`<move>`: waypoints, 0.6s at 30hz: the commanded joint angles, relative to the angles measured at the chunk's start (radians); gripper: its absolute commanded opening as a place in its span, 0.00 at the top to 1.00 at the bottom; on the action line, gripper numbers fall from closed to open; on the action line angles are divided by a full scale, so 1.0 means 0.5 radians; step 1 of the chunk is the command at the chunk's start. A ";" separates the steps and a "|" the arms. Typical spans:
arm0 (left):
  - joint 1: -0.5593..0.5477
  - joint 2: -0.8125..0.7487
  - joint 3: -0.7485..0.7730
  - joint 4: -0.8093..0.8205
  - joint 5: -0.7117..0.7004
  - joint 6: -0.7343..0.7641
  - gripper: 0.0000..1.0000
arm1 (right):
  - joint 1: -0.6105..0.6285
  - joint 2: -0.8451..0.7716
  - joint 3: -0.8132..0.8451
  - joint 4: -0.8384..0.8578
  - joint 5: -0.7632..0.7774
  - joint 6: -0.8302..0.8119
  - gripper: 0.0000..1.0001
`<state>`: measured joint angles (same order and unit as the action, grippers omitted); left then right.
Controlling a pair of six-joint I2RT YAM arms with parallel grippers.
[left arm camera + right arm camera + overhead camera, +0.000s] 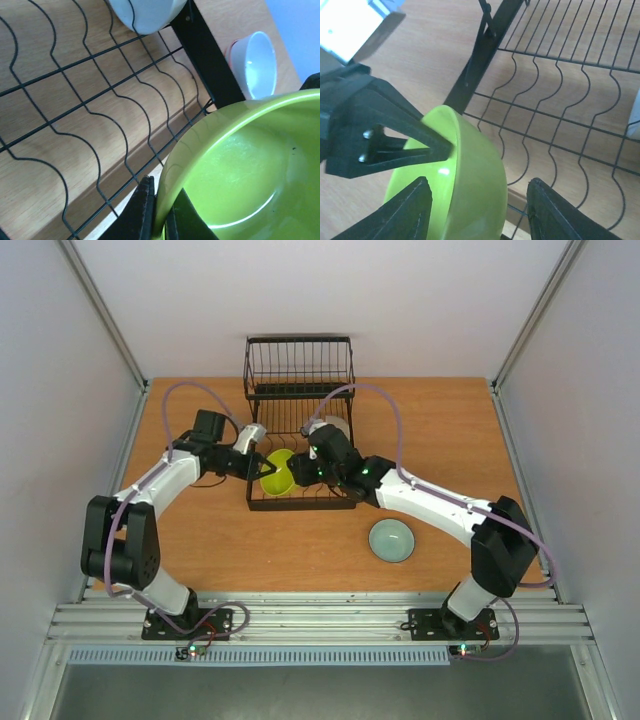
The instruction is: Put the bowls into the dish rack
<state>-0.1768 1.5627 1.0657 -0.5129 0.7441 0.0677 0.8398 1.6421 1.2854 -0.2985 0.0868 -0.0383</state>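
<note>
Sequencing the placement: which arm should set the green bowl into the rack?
Left. The left claw is shut on the green bowl at its rim, at the dish rack; the right claw straddles it open, not gripping.

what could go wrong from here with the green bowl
1. The left gripper pinches only the rim of the yellow-green bowl. With the right gripper open around it, the bowl may pivot or slip onto the dish rack.
2. The right gripper's fingers flank the bowl closely, so backing out could bump it.
3. The bowl hangs near the rack's edge bar and might catch there or tip outside.
</note>
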 commanded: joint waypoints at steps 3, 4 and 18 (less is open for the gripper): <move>0.098 0.091 -0.024 0.211 0.340 -0.043 1.00 | -0.080 -0.145 -0.238 0.274 -0.289 0.072 0.41; 0.103 0.093 -0.031 0.219 0.349 -0.042 1.00 | -0.093 -0.164 -0.276 0.313 -0.337 0.073 0.40; 0.135 0.116 -0.135 0.388 0.626 -0.018 1.00 | -0.204 -0.242 -0.763 1.165 -0.878 0.496 0.05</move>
<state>-0.1173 1.6119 1.0054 -0.3969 0.9504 0.0597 0.7525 1.5505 0.9630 0.1326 -0.2649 0.1349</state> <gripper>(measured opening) 0.054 0.941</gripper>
